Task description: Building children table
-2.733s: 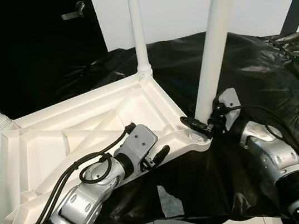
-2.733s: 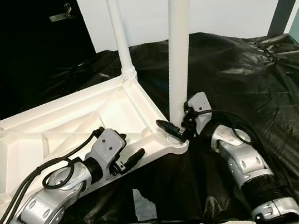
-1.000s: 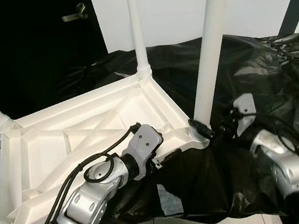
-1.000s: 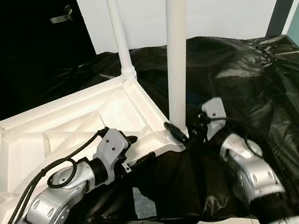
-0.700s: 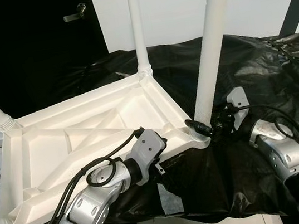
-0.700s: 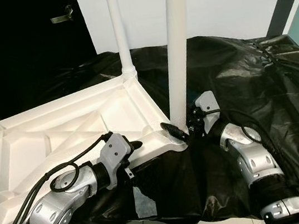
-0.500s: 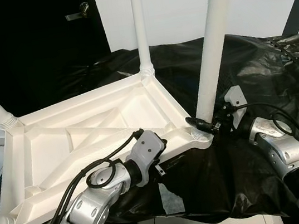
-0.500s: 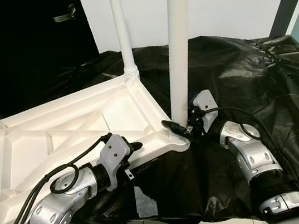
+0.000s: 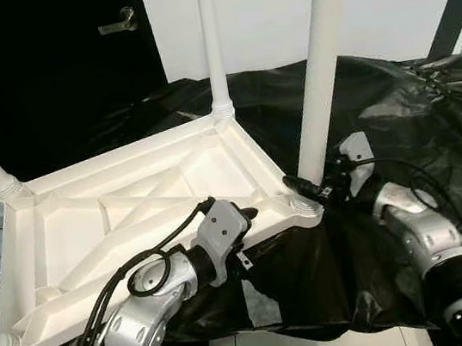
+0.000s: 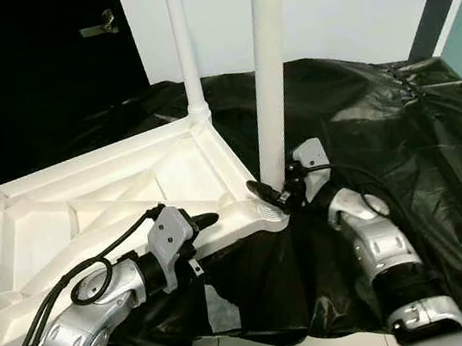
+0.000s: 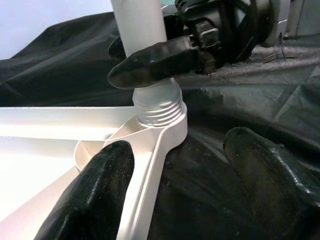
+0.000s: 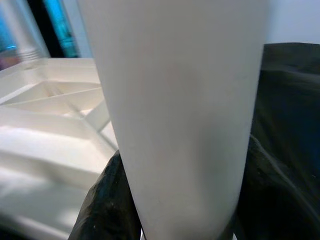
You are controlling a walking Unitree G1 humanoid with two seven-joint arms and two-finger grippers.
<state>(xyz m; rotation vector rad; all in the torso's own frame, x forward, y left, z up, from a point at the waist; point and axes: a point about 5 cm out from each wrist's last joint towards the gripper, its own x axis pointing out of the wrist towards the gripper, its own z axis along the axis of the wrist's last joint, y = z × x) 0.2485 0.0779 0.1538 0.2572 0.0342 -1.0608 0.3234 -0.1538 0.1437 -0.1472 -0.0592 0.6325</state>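
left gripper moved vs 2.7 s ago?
Yes. The left gripper now sits closer to the corner socket of the tabletop, its fingers straddling the edge.

From my station I can read no text, label, brand, number or sign: the upturned white table top (image 9: 115, 209), its white legs (image 9: 317, 64), the black sheet (image 9: 396, 113) spread beside it and the dark door (image 9: 42, 71) behind it bear no legible markings.
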